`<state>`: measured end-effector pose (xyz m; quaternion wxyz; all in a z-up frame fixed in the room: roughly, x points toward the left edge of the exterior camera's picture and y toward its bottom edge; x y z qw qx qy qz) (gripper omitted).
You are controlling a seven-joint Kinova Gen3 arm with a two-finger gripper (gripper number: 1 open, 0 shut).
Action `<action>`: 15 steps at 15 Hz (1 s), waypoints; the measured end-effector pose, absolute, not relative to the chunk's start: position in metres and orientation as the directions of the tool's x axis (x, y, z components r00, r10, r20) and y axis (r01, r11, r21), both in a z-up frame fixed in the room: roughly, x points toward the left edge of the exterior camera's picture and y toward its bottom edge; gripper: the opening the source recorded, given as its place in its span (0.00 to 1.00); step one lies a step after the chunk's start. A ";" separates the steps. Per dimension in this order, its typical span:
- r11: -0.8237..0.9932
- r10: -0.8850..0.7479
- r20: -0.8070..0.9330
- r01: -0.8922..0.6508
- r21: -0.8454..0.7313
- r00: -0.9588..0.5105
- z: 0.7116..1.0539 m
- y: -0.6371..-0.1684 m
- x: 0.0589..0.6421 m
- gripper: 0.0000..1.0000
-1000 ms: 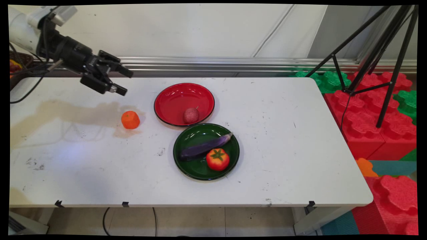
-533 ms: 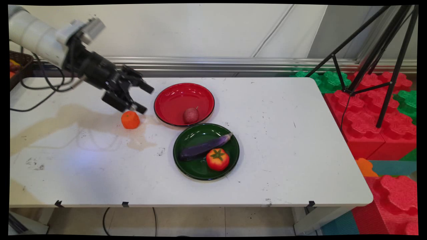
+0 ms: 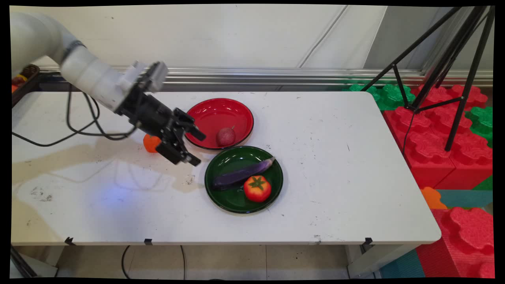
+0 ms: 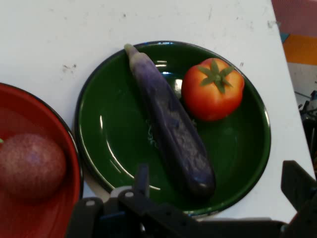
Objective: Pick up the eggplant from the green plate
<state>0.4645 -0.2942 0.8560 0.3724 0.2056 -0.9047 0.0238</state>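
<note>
My gripper (image 3: 197, 148) hangs open above the table, between the red plate (image 3: 205, 118) and the green plate (image 3: 230, 199), holding nothing. The green plate (image 4: 119, 134) carries a purple eggplant (image 3: 240, 174) (image 4: 171, 129) and a red tomato (image 3: 257, 188) (image 4: 213, 89); it fills the hand view just ahead of the fingers (image 4: 297, 186). A reddish-brown round fruit (image 3: 225, 136) (image 4: 29, 166) lies in the red plate (image 4: 29, 218). An orange fruit (image 3: 149, 142) sits on the table behind the gripper, partly hidden by it.
The arm's brownish shadow spreads over the table's (image 3: 335, 157) left half. A black tripod (image 3: 446, 71) and red and green foam blocks (image 3: 446, 146) stand off the right end. A basket (image 3: 21, 81) sits at the far left.
The arm has swung right and toward the near side, from above the table's back left, past the orange fruit, to the gap between the two plates. The gripper stayed open.
</note>
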 end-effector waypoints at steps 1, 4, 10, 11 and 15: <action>0.911 -0.366 0.671 -0.396 0.116 -0.645 0.849 -0.296 0.456 1.00; 0.903 -0.392 0.636 -0.409 0.129 -0.665 0.831 -0.304 0.433 1.00; 0.887 -0.437 0.576 -0.438 0.146 -0.691 0.798 -0.321 0.397 1.00; 0.884 -0.443 0.568 -0.443 0.149 -0.693 0.793 -0.324 0.393 1.00; 0.874 -0.467 0.538 -0.459 0.160 -0.702 0.775 -0.332 0.377 1.00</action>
